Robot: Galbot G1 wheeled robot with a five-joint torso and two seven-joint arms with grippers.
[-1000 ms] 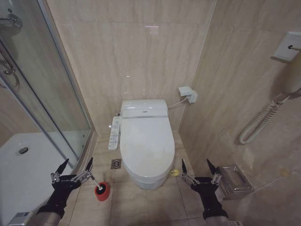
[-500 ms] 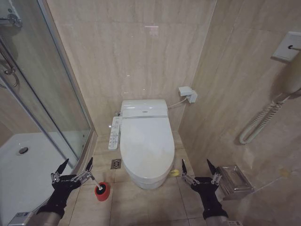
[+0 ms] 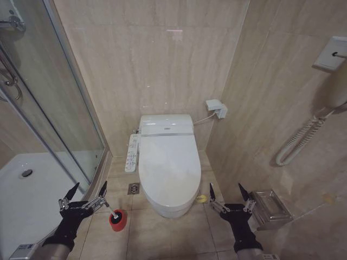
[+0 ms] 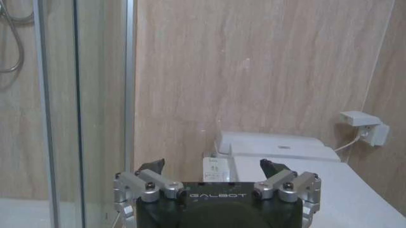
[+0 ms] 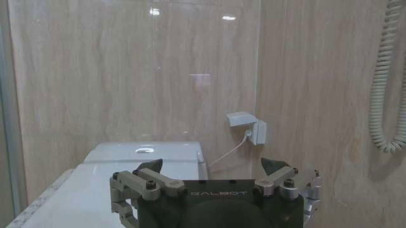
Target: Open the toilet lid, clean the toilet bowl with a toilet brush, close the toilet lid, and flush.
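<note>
Nothing done — toilet lid point(image 3: 168, 162) down. My left gripper point(image 3: 85, 194) and right gripper point(image 3: 227, 196) flank it, fingers apart, empty; toilet brush point(image 3: 112, 212) left of the lid, in red holder point(image 3: 117, 220).

Beige tile floor point(image 3: 179, 233) carries everything. Toilet bowl point(image 3: 168, 208) stands on it against the back wall, lid down. 1 red holder cup point(image 3: 117, 220) on the tiles left of the bowl, with the toilet brush point(image 3: 110, 210) in it. Floor drain point(image 3: 133, 188) between cup and bowl. Small yellow item point(image 3: 201, 199) right of the bowl, metal box point(image 3: 271, 208) further right.
</note>
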